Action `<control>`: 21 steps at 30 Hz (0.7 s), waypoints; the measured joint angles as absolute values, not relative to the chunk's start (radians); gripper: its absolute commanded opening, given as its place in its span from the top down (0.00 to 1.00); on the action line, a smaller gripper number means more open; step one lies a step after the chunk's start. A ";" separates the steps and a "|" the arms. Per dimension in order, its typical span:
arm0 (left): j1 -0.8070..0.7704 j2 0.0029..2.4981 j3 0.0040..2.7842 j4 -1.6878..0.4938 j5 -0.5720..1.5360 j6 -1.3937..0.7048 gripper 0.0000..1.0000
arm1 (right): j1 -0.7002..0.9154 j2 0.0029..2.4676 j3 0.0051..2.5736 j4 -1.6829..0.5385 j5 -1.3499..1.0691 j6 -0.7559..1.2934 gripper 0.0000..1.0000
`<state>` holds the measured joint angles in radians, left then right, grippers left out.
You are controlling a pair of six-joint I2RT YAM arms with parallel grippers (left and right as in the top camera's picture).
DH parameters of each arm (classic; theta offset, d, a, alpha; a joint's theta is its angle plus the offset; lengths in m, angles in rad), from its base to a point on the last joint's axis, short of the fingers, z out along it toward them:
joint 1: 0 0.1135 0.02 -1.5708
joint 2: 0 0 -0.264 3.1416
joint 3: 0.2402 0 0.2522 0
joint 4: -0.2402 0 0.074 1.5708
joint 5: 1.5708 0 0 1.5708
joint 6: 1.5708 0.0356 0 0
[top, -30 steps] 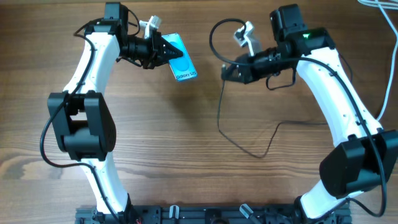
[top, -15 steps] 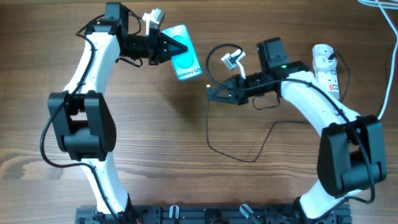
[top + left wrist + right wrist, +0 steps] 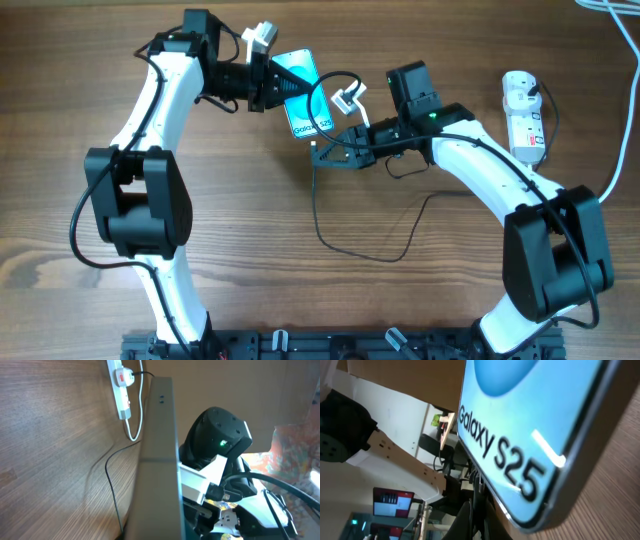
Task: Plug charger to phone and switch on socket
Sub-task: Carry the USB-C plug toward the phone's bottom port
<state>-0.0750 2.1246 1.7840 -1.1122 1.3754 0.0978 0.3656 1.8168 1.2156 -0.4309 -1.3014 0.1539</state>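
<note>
Overhead: left gripper [image 3: 280, 88] pinches phone [image 3: 298, 78]. Right gripper [image 3: 320, 152] sits just below phone, clamped on charger [image 3: 316, 205]. Socket [image 3: 526, 115] lies far right of phone.
Left wrist: phone [image 3: 157, 460] edge-on.
Right wrist: phone [image 3: 520, 420] screen fills upper right of view.

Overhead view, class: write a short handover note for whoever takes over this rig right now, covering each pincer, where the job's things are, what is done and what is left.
Left pincer: shut on the phone, held tilted, screen facing up.
Right pincer: shut on the charger near its tip, right at the phone's lower end.
Socket: lying on the table at the far right, a plug with a black cable in it.
Done: phone and charger gripped, tip lined up close to the phone.
Left: seat the connector, which is not visibly in yet, then press the red switch.
</note>
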 measured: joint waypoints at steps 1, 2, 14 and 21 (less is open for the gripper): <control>-0.075 2.125 1.784 -1.133 1.375 0.123 0.96 | 0.366 1.817 1.216 -0.428 -1.306 0.153 0.96; -0.075 2.125 1.784 -1.144 1.375 0.142 0.96 | 0.366 1.817 1.216 -0.428 -1.309 0.153 0.96; -0.072 2.125 1.784 -1.248 1.382 0.248 0.96 | 0.366 1.817 1.216 -0.433 -1.328 0.126 0.96; -0.070 2.125 1.784 -1.269 1.395 0.299 0.96 | 0.369 1.817 1.214 -0.419 -1.335 0.108 0.96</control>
